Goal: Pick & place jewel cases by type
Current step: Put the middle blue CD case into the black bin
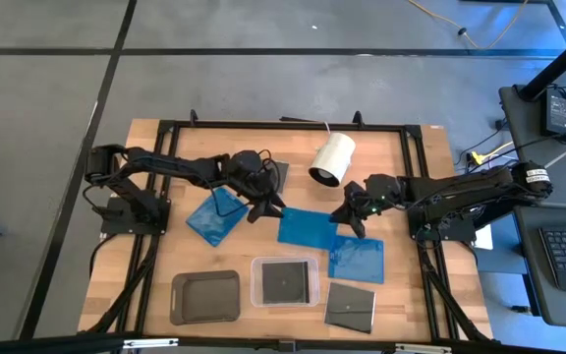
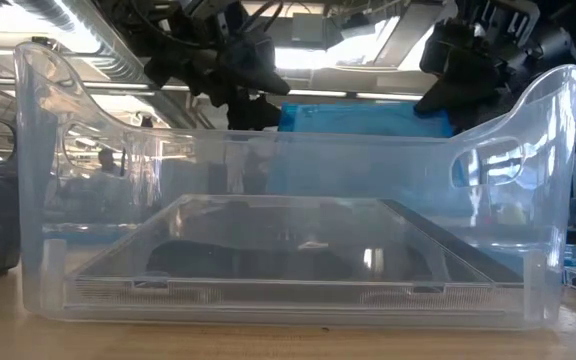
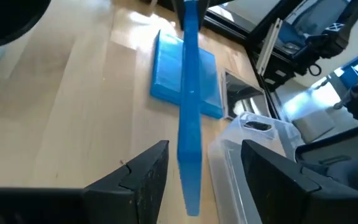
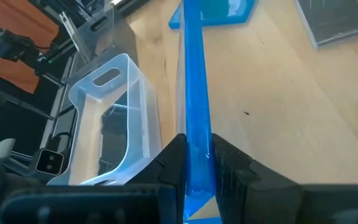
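Note:
A translucent blue jewel case (image 1: 308,228) stands tilted between my two grippers, edge-on in both wrist views (image 3: 190,124) (image 4: 193,74) and rising behind the clear tray in the low view (image 2: 358,118). My right gripper (image 1: 347,218) (image 4: 194,146) is shut on its right end. My left gripper (image 1: 266,205) (image 3: 205,149) is open, one finger on either side of its left end, with a gap on both sides. Two more blue cases (image 1: 214,214) (image 1: 356,259) and a dark case (image 1: 350,305) lie flat on the table. Another dark case (image 1: 285,280) lies in the clear tray. My right gripper pinches the blue case's right-hand edge (image 4: 196,134) between its two fingers, coming from the table's right side and slanting down. The case runs straight away from the fingers, tilted on edge. Whether its lower edge touches the table, I cannot tell.
The clear tray (image 1: 259,295) (image 2: 48,150) sits near the table's near edge, with a dark grey tray (image 1: 205,296) to its left. A white cylinder (image 1: 332,159) lies toward the far edge, between the arms. Bare wood shows along the far left and left of the trays.

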Controlling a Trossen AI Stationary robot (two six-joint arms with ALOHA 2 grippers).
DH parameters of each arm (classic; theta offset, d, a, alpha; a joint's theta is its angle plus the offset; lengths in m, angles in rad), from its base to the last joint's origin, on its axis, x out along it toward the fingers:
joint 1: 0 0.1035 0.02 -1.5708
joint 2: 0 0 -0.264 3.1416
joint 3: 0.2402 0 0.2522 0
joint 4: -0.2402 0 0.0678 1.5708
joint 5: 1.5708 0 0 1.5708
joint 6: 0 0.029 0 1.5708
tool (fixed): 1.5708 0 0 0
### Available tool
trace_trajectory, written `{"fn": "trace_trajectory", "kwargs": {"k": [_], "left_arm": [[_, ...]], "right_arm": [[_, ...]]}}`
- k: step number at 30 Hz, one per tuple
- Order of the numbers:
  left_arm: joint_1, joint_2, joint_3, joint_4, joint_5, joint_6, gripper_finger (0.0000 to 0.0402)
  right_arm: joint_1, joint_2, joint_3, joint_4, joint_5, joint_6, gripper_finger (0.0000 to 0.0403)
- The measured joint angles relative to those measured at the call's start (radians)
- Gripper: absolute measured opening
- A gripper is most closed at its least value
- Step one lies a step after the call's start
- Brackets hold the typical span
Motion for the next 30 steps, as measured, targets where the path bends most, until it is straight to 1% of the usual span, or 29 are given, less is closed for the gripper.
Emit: {"fn": "trace_trajectory", "kwargs": {"k": [6, 12, 17, 21, 27, 30], "left_arm": [[-0.013, 0.000, 0.000, 0.039, -0.002, 0.057, 0.0171], [-0.019, 0.002, 0.000, 0.038, -0.002, 0.064, 0.0131], [-0.018, 0.003, 0.000, 0.018, -0.001, 0.071, 0.0093], [-0.018, 0.003, 0.000, -0.021, -0.001, 0.079, 0.0071], [-0.032, 0.003, 0.000, -0.026, -0.016, 0.079, 0.0063], [-0.056, 0.008, 0.000, -0.029, -0.072, 0.079, 0.0068]], "right_arm": [[0.000, 0.000, 0.000, 0.011, 0.000, 0.012, 0.0064], [0.000, 0.000, 0.000, 0.037, 0.000, 0.014, 0.0064], [0.000, 0.000, 0.000, 0.037, 0.000, 0.013, 0.0064], [0.000, 0.000, 0.000, 0.036, 0.000, 0.014, 0.0064], [0.000, 0.000, 0.000, 0.036, 0.000, 0.014, 0.0064], [0.000, 0.000, 0.000, 0.033, 0.000, 0.014, 0.0064]]}}
